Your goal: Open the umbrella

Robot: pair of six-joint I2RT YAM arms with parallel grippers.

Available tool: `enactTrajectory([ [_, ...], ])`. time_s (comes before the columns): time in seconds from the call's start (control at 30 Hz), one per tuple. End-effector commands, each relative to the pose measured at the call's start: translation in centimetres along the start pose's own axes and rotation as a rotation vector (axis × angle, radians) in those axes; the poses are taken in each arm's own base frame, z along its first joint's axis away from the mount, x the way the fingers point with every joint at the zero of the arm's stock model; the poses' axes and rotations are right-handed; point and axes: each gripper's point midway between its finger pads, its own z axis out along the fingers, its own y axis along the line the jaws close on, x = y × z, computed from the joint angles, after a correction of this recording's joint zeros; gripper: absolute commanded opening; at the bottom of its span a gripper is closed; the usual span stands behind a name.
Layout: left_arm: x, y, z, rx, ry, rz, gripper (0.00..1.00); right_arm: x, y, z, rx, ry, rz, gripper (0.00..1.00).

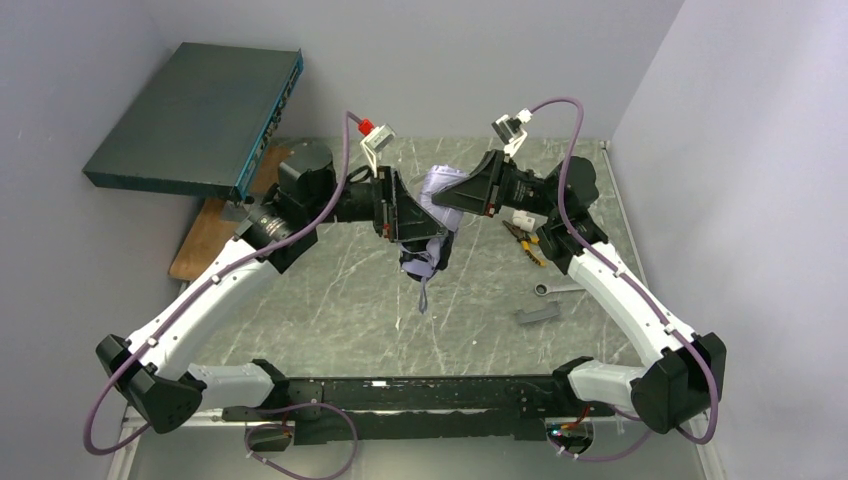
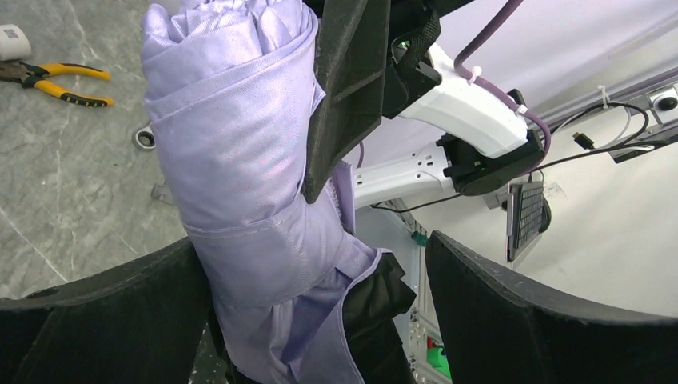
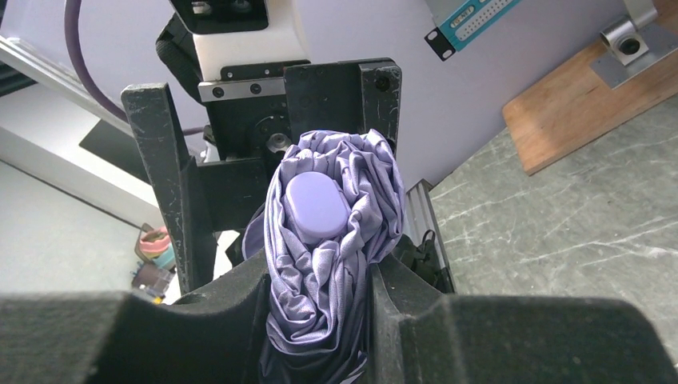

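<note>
Right tool (image 3: 320, 282) is clamped on the folded umbrella (image 3: 336, 248), squeezing the bunched lavender fabric just below its rounded cap (image 3: 317, 206). So the thing's held up in the air over the table (image 1: 330, 300), between the two arms. Left tool (image 2: 312, 300) is wide open, one finger on either side of the umbrella's other end, not pinching anything. Progress-wise I'd say barely started: it's picked up, but the canopy is still all bundled and no shaft is showing. Stretching it out and popping it open is all still to do.
</note>
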Motion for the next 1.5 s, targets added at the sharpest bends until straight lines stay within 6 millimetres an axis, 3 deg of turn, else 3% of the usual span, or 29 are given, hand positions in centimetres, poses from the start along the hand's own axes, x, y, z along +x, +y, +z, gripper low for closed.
enactTrajectory([
  [0.0, -0.7, -1.2, 0.2, 0.042, -0.015, 0.047, 0.98, -1.5, 4.4, -0.2, -0.099, -0.036, -0.125, 0.00],
  [0.17, -0.8, -1.7, 0.4, 0.070, -0.010, 0.048, 0.85, -1.2, 4.9, -0.4, -0.122, -0.040, -0.124, 0.00],
  [0.4, -0.8, -2.1, 0.4, 0.091, -0.003, 0.048, 0.53, -0.6, 5.2, -0.6, -0.171, -0.026, -0.110, 0.00],
  [0.67, -1.2, -3.5, 0.3, 0.148, -0.001, 0.057, 0.36, -0.2, 5.3, -0.7, -0.208, -0.021, -0.098, 0.00],
  [0.77, -1.2, -4.2, 0.2, 0.185, -0.003, 0.060, 0.36, -0.1, 5.1, -0.7, -0.209, -0.014, -0.091, 0.00],
  [0.87, -1.3, -4.7, 0.2, 0.218, 0.000, 0.064, 0.46, -0.1, 4.9, -0.8, -0.207, -0.016, -0.080, 0.00],
  [0.97, -1.3, -4.7, 0.2, 0.208, 0.005, 0.074, 0.47, 0.0, 4.7, -0.7, -0.205, -0.015, -0.073, 0.00],
  [1.3, -0.9, -4.0, 1.2, 0.178, 0.032, 0.056, 0.42, -0.2, 4.7, -0.5, -0.193, -0.011, -0.079, 0.00],
  [1.47, -0.8, -3.5, 1.9, 0.167, 0.047, 0.044, 0.44, -0.3, 3.9, -0.4, -0.151, -0.017, -0.093, 0.00],
])
